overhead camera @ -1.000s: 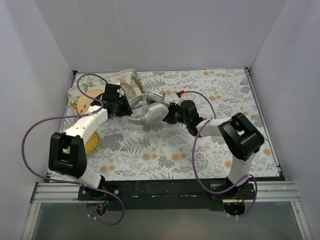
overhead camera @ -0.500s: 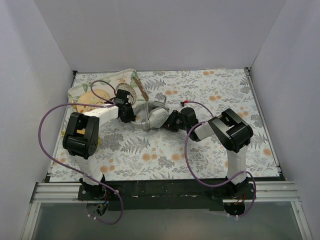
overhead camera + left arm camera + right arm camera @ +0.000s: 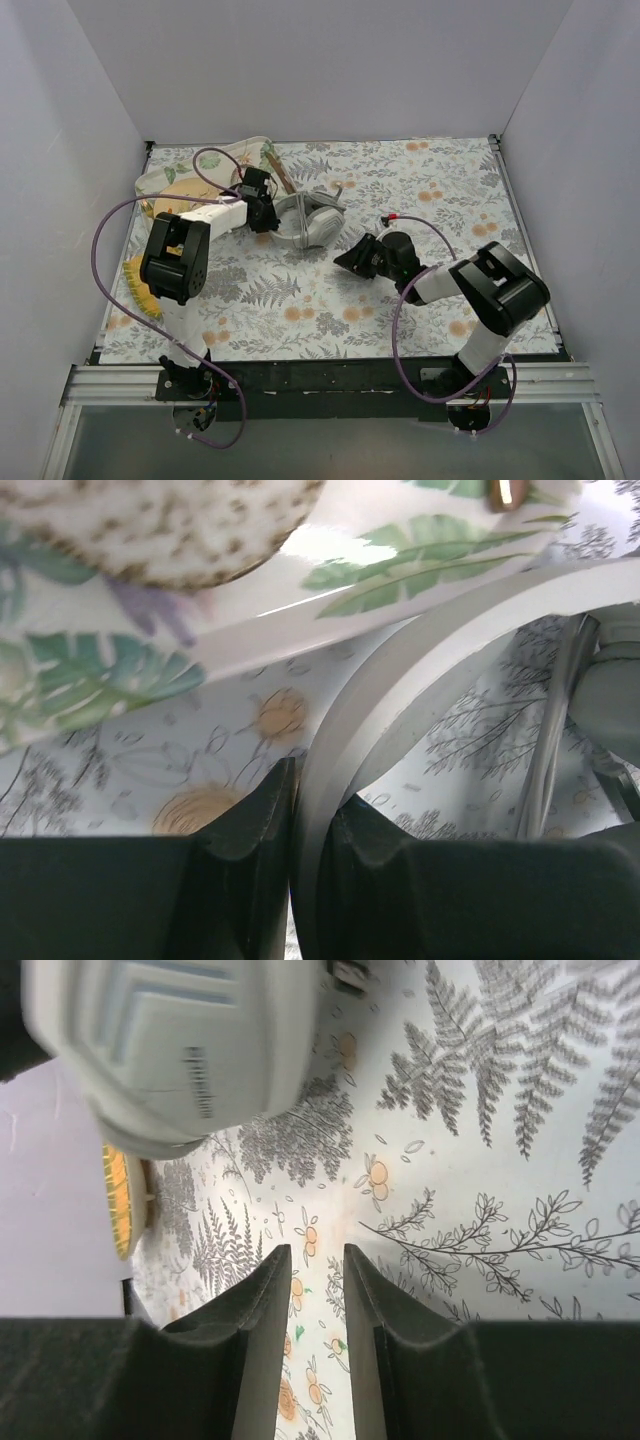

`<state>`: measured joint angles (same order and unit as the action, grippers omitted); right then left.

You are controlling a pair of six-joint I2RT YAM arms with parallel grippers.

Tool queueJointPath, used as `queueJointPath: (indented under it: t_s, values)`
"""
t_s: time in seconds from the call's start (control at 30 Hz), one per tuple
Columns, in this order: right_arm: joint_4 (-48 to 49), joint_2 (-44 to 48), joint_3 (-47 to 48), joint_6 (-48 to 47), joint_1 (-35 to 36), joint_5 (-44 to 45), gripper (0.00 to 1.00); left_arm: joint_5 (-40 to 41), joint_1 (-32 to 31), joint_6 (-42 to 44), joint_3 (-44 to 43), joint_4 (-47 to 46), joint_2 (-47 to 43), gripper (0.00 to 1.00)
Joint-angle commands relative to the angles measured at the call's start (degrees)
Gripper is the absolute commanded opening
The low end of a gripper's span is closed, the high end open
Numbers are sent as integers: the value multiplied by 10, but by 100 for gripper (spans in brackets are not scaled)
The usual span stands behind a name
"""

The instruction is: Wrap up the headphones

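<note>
The light grey headphones [image 3: 308, 220] lie at the back left of the floral table. My left gripper [image 3: 263, 212] is shut on the arched headband [image 3: 330, 770], which passes between its jaws. One earcup [image 3: 610, 685] shows at the right of the left wrist view. My right gripper [image 3: 350, 258] is open and empty, a little to the near right of the headphones. Its jaws stand narrowly apart over the cloth [image 3: 317, 1260]. An earcup [image 3: 170, 1040] is beyond them at the upper left. I cannot make out the thin cable.
A leaf-patterned tray [image 3: 158, 180] with a speckled plate [image 3: 150, 520] stands at the back left, just behind the headphones. A wooden stick [image 3: 280, 172] leans there. A yellow brush [image 3: 136, 276] lies at the left edge. White walls close off three sides.
My right gripper has left the earcup and drawn back toward the near right. My left gripper has shifted right and farther back along the headband. The headphones have moved slightly back.
</note>
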<state>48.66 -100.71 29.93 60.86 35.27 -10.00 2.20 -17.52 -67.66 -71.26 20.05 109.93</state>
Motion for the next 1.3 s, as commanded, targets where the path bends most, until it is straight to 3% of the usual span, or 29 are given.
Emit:
queueJointPath:
  t_s: [0.0, 0.3, 0.4, 0.47, 0.6, 0.67, 0.83, 0.97, 1.0, 1.03, 1.27]
  values:
    - [-58, 116, -8, -110, 0, 70, 36, 9, -22, 24, -69, 11, 33, 0]
    - [-161, 298, -44, -234, 0, 202, 38, 42, -64, 46, -161, 53, 98, 1]
    - [-172, 325, -47, -250, 0, 224, 38, 55, -69, 49, -160, 56, 94, 11]
    - [-175, 335, -47, -260, 0, 230, 38, 67, -69, 51, -153, 54, 88, 27]
    - [-176, 344, -42, -271, 0, 233, 38, 93, -69, 59, -123, 45, 55, 36]
    - [-177, 350, -39, -275, 0, 235, 38, 90, -69, 60, -100, 31, 39, 48]
    - [-188, 368, -31, -300, 0, 245, 39, 104, -69, 74, -91, 15, -10, 52]
    - [-204, 387, -23, -334, -4, 265, 41, 140, -69, 99, -92, 11, -52, 75]
    - [-208, 389, -20, -343, -5, 266, 41, 145, -69, 110, -92, 11, -63, 91]
    - [-219, 391, -16, -359, -6, 267, 42, 149, -69, 137, -91, 13, -73, 96]
    - [-255, 418, -3, -422, -38, 272, 42, 155, -67, 306, -25, 16, -245, 98]
